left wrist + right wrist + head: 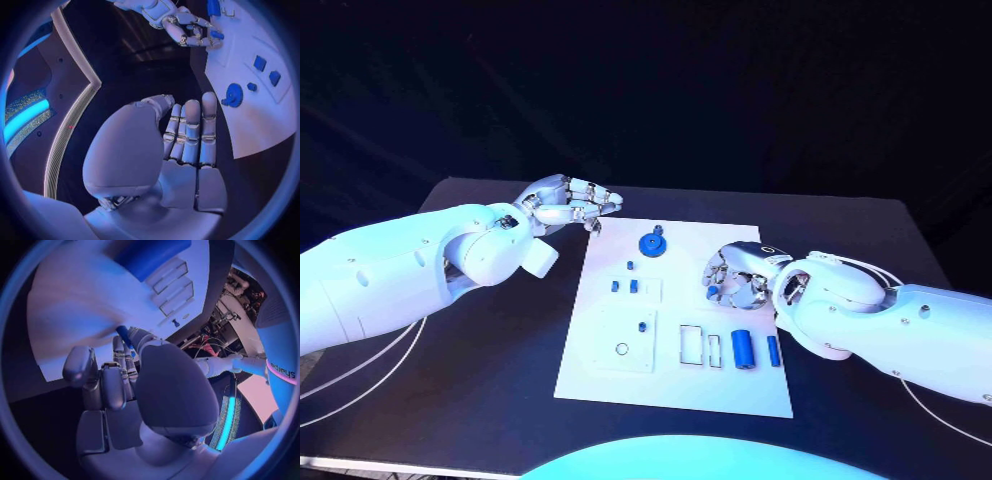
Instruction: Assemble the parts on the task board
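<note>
Head view: the right hand point(740, 277) hovers over the white board's point(675, 385) right edge, fingers curled around a small blue part point(714, 292) (left hand point(571, 203), fingers curled empty, waits off the far-left corner), two blue cylinders point(743, 348) lying lengthwise just nearer the robot.

Head cam overhead; wrist cams close behind.

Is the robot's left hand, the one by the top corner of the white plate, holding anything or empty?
Empty. The left hand has its fingers curled in with nothing between them, off the task board's corner.
</note>
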